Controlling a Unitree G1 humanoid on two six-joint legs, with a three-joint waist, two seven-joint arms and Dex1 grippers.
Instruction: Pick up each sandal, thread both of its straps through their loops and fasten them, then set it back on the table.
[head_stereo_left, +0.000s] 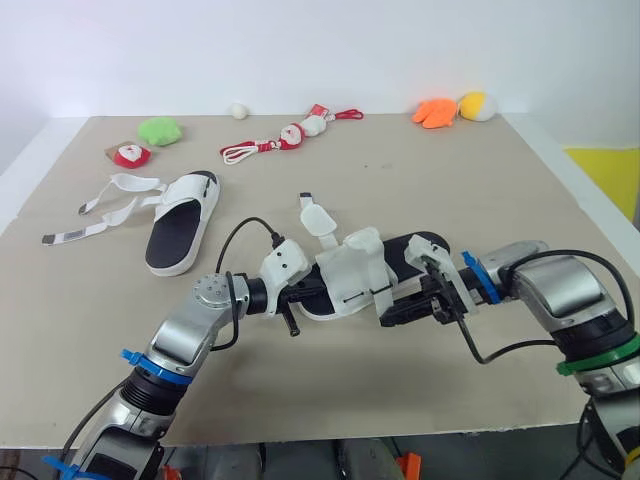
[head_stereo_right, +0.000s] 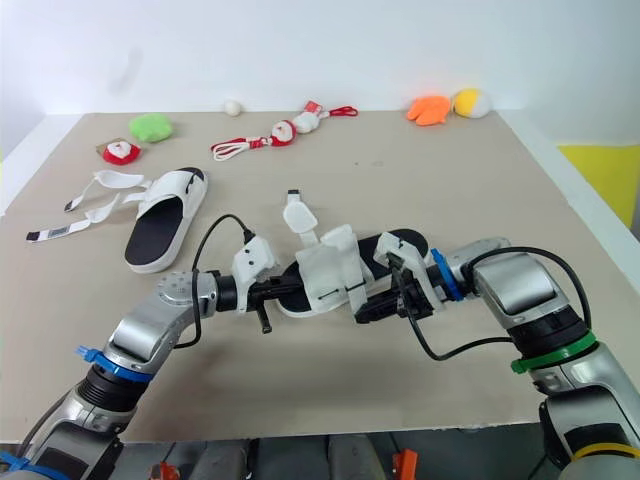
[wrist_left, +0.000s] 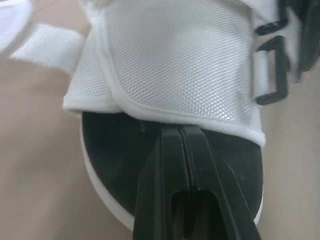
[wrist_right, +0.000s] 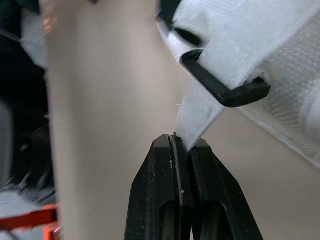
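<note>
Lying near the middle of the table (head_stereo_left: 400, 160), one sandal (head_stereo_left: 355, 270) sits between the two arms, its white mesh upper facing up and its black footbed showing at the toe end. The right gripper (wrist_right: 182, 142) has its two black fingers pressed together on the tip of a white strap (wrist_right: 200, 115). That strap comes down through a black loop (wrist_right: 220, 90) on the side of the sandal. The left gripper (wrist_left: 178, 131) reaches in from the toe end with its fingers closed flat against each other. Their tips sit over the black footbed, right at the edge of the white upper, and from where I stand I cannot tell whether they pinch anything. A loose strap (head_stereo_left: 318, 218) sticks up and away from the far side of this sandal.

A second sandal (head_stereo_left: 180, 232) rests on the table well off to the robot's left. Its open straps (head_stereo_left: 110, 205) are spread flat beside it.

Along the far edge of the table lie a green plush toy (head_stereo_left: 160, 130), a small white ball (head_stereo_left: 238, 110), Santa figures on red cord (head_stereo_left: 290, 135), an orange toy (head_stereo_left: 436, 112) and a yellow toy (head_stereo_left: 474, 105).
</note>
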